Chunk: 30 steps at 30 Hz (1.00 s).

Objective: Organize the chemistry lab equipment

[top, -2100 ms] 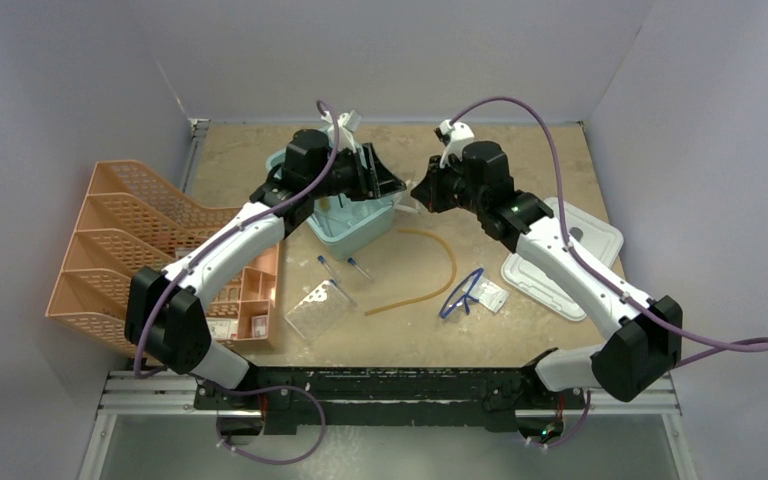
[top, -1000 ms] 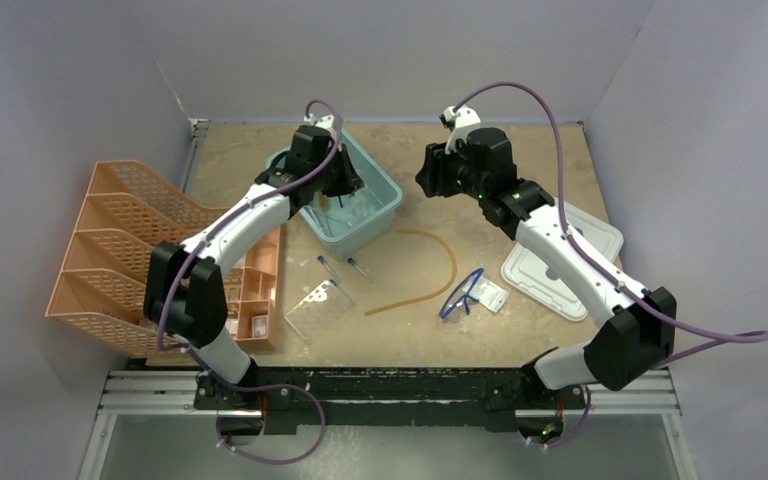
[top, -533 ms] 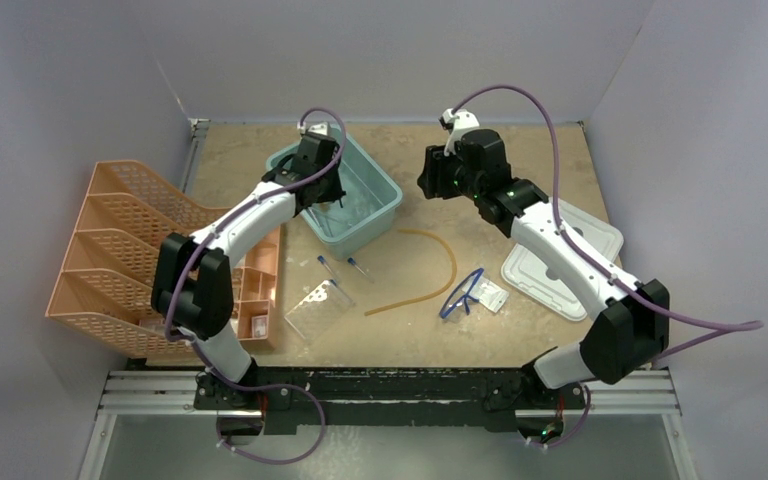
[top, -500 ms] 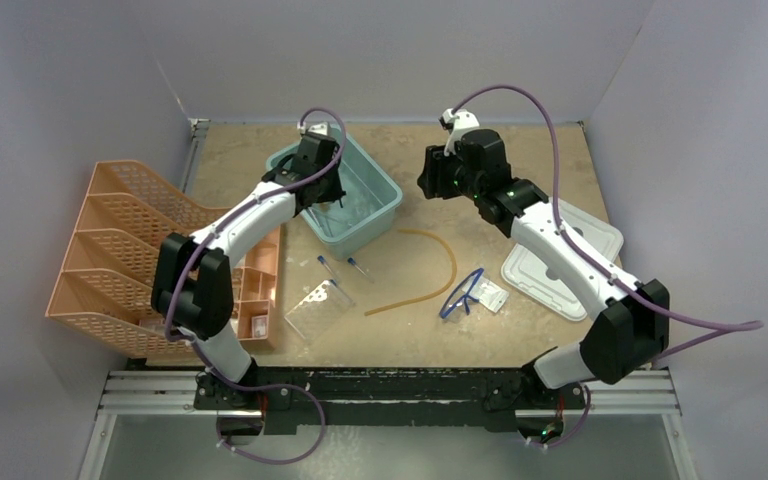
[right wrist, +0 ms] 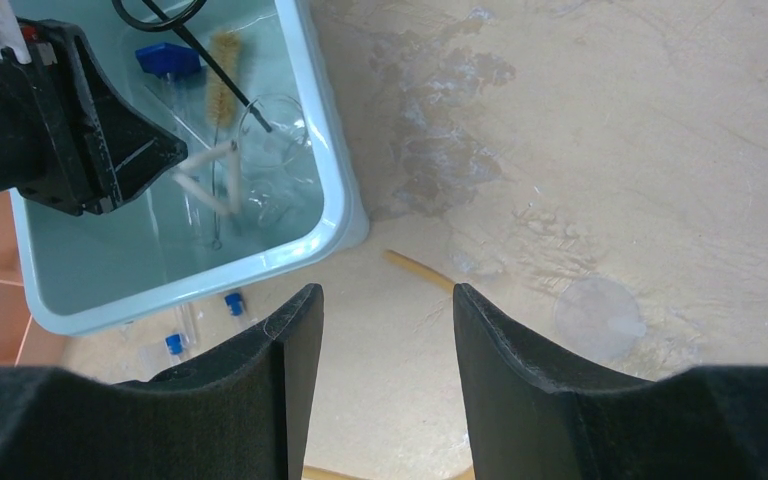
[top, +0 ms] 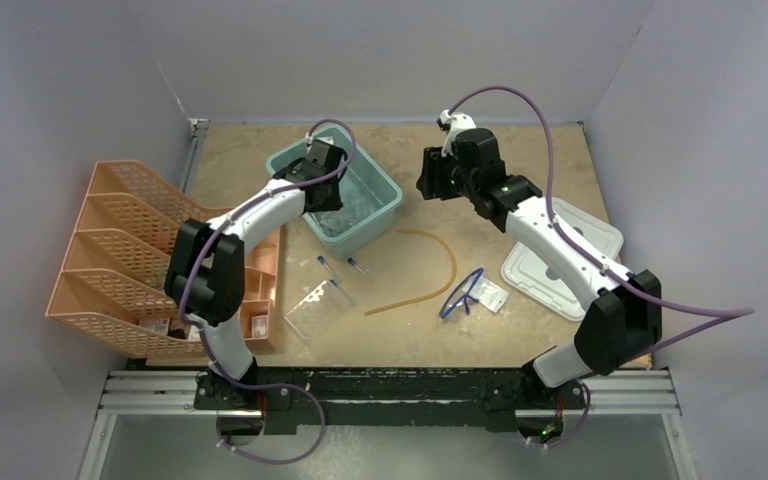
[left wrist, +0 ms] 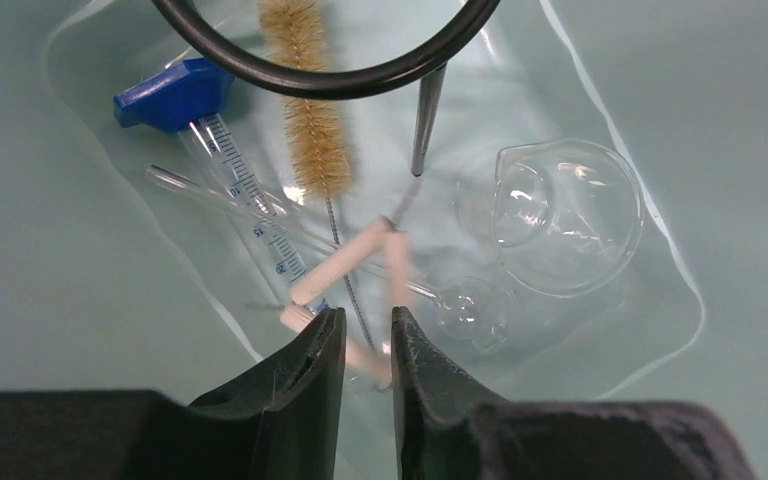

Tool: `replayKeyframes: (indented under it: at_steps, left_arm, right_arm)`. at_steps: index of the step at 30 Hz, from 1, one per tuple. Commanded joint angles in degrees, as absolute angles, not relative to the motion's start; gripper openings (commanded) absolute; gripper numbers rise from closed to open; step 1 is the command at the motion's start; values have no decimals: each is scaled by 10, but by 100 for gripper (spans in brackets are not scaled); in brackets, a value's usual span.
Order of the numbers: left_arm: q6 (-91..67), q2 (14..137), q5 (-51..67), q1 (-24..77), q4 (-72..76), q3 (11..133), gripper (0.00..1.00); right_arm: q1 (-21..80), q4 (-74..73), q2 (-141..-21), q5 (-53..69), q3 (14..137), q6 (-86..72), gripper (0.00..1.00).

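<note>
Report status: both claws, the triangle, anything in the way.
Left claw in bin, opening; triangle just let go, dropping. Right claw open, empty, over table. Brush, ring stand and glassware crowd it.

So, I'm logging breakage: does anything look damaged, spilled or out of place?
No breakage or spill shows. In the teal bin, the brush, a blue-capped tube and clear glassware lie jumbled together; amber tubing and safety glasses lie loose on the table.

Reaching far forward with both arms, black left gripper [left wrist: 368, 345] pinched nearly closed, black right gripper [right wrist: 385, 340] half open.
</note>
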<state>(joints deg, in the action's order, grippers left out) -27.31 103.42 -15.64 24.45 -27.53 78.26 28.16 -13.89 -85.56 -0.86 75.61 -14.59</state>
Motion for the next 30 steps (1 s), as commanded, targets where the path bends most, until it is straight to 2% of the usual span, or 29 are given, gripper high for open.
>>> replayKeyframes:
  at_steps: [1, 10, 15, 21, 24, 28, 30]
  left_arm:
    - [-253, 1028, -156, 243, -277, 823, 29]
    - [-269, 968, -93, 243, -252, 835, 37]
    - [-301, 886, -23, 244, -177, 795, 40]
    - [-342, 816, -4, 244, -117, 747, 41]
    - [-356, 799, -3, 244, -109, 733, 42]
    - [-368, 795, 11, 244, -114, 726, 44]
    - [-373, 793, 17, 244, -116, 725, 45]
  right_arm:
    - [279, -134, -844, -24, 780, -157, 53]
    - [280, -172, -846, -23, 756, -166, 53]
    - [281, -247, -875, -85, 722, -173, 53]
    - [282, -295, -902, -99, 656, -233, 51]
    - [282, -296, -917, -101, 630, -257, 48]
    - [282, -308, -945, -103, 622, -280, 39]
    - [282, -300, -952, -98, 619, -282, 38]
